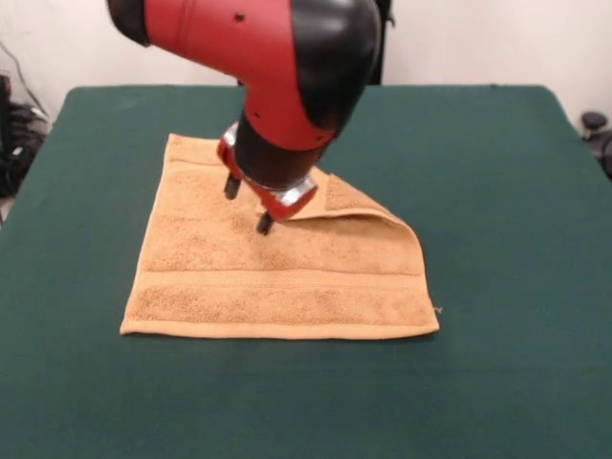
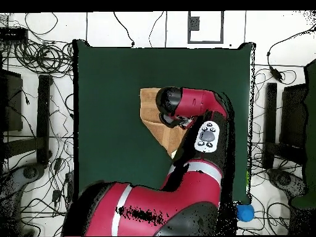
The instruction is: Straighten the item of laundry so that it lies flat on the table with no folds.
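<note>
My end effector [image 1: 247, 205], fingers apart and holding nothing, hovers over the towel [image 1: 277, 287] mid-desk [image 1: 497, 172], right by the 2 o'clock corner flopped inward, probably to peel it flat.

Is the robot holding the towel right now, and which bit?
Nothing is held, it seems. The gripper hangs open just above the towel, with no cloth between its fingers. The folded-over corner lies beside it, ungrasped.
</note>
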Robot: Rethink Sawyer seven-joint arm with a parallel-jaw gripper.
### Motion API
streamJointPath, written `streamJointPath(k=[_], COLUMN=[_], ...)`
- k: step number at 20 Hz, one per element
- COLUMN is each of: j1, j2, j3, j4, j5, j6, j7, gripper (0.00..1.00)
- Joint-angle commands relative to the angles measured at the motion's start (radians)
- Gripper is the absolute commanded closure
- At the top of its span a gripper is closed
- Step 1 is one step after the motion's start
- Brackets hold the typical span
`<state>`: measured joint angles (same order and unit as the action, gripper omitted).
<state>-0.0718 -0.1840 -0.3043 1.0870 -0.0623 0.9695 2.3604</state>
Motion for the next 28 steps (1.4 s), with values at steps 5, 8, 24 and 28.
streamJointPath(k=[5,8,24,28], j1=[-0.081,-0.096,-0.186,-0.208], j2=[0.012,0.032,0.068,0.083], j3=[0.094,0.115,0.285,0.311], j4=[0.036,0.035,0.059,0.052], j5=[0.097,0.111,0.217,0.213], j6=[-0.057,-0.076,-0.036,-0.036], j7=[0.156,0.147,0.016,-0.014], gripper=[0.0,0.0,0.0,0.0])
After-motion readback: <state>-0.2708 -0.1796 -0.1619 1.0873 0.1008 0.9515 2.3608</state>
